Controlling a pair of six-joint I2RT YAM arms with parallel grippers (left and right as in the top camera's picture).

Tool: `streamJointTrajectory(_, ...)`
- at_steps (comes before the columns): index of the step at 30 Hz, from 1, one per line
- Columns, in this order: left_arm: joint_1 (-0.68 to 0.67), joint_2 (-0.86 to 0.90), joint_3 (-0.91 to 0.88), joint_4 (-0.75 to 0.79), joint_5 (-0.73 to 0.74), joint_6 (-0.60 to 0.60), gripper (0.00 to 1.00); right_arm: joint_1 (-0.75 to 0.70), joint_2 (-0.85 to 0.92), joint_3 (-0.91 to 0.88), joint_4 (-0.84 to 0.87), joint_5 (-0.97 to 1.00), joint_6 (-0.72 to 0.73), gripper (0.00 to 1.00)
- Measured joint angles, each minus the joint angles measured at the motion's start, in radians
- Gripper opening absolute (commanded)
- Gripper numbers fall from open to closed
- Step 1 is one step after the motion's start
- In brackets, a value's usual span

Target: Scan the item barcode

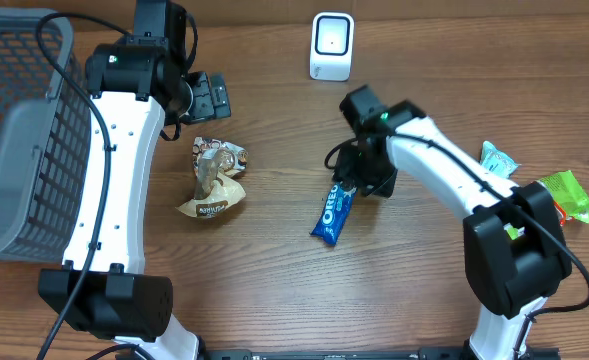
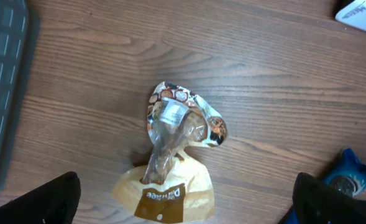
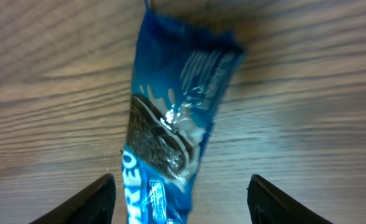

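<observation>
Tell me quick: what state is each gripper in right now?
Left gripper: open, holding nothing.
Right gripper: open, fingers standing clear on either side of the blue Oreo pack, not gripping it.

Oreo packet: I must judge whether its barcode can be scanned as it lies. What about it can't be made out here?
- Overhead: Oreo packet too small for print; upper end hidden under the right gripper.
- Right wrist: blurred, lower end cut off by the bottom edge; no barcode shows.
- Left wrist: only a corner at the right edge.
</observation>
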Motion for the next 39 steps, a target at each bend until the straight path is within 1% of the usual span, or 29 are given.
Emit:
streamJointTrajectory(1, 0.0, 0.0, 0.0, 0.0, 0.0, 0.0, 1.0, 0.013, 0.0, -0.034, 0.033, -0.007, 0.017, 0.66)
streamJointTrajectory(3, 0.0, 0.0, 0.0, 0.0, 0.0, 0.0, 1.0, 0.033, 0.001, -0.092, 0.097, -0.036, 0.048, 0.59)
streamJointTrajectory(4, 0.0, 0.0, 0.0, 0.0, 0.0, 0.0, 1.0, 0.041, 0.001, -0.114, 0.119, -0.049, 0.061, 0.38)
streamJointTrajectory(5, 0.0, 0.0, 0.0, 0.0, 0.0, 0.0, 1.0, 0.045, 0.001, -0.121, 0.121, -0.057, 0.072, 0.29)
streamJointTrajectory(6, 0.0, 0.0, 0.0, 0.0, 0.0, 0.0, 1.0, 0.047, 0.001, -0.124, 0.123, -0.06, 0.077, 0.23)
streamJointTrajectory(7, 0.0, 0.0, 0.0, 0.0, 0.0, 0.0, 1.0, 0.047, 0.001, -0.124, 0.127, -0.066, 0.086, 0.2)
streamJointTrajectory(8, 0.0, 0.0, 0.0, 0.0, 0.0, 0.0, 1.0, 0.047, 0.001, -0.124, 0.129, -0.069, 0.087, 0.15)
streamJointTrajectory(10, 0.0, 0.0, 0.0, 0.0, 0.0, 0.0, 1.0, 0.047, 0.001, -0.124, 0.136, -0.074, 0.087, 0.1)
streamJointTrajectory(11, 0.0, 0.0, 0.0, 0.0, 0.0, 0.0, 1.0, 0.046, 0.001, -0.124, 0.14, -0.077, 0.077, 0.04)
streamJointTrajectory(13, 0.0, 0.0, 0.0, 0.0, 0.0, 0.0, 1.0, 0.046, 0.001, -0.124, 0.139, -0.079, 0.058, 0.04)
streamJointTrajectory(15, 0.0, 0.0, 0.0, 0.0, 0.0, 0.0, 1.0, 0.046, 0.001, -0.105, 0.101, -0.064, 0.023, 0.04)
streamJointTrajectory(17, 0.0, 0.0, 0.0, 0.0, 0.0, 0.0, 1.0, 0.047, 0.002, -0.068, 0.011, -0.011, -0.001, 0.04)
streamJointTrajectory(20, 0.0, 0.0, 0.0, 0.0, 0.0, 0.0, 1.0, 0.048, 0.002, 0.061, -0.185, 0.184, -0.056, 0.04)
streamJointTrajectory(21, 0.0, 0.0, 0.0, 0.001, 0.0, 0.0, 1.0, 0.049, 0.002, 0.085, -0.203, 0.219, -0.065, 0.04)
streamJointTrajectory(24, 0.0, 0.0, 0.0, 0.0, 0.0, 0.0, 1.0, 0.084, 0.002, 0.187, -0.299, 0.406, -0.105, 0.04)
streamJointTrajectory(28, 0.0, 0.0, 0.0, 0.0, 0.0, 0.0, 1.0, 0.146, 0.01, 0.196, -0.375, 0.526, -0.13, 0.04)
streamJointTrajectory(31, 0.0, 0.0, 0.0, 0.0, 0.0, 0.0, 1.0, 0.169, 0.048, 0.197, -0.415, 0.581, -0.138, 0.04)
streamJointTrajectory(37, 0.0, 0.0, 0.0, 0.0, 0.0, 0.0, 1.0, 0.178, 0.225, 0.197, -0.459, 0.631, -0.146, 0.04)
streamJointTrajectory(38, 0.0, 0.0, 0.0, 0.0, 0.0, 0.0, 1.0, 0.185, 0.234, 0.197, -0.459, 0.631, -0.146, 0.04)
streamJointTrajectory(39, 0.0, 0.0, 0.0, 0.0, 0.0, 0.0, 1.0, 0.195, 0.236, 0.197, -0.453, 0.626, -0.146, 0.09)
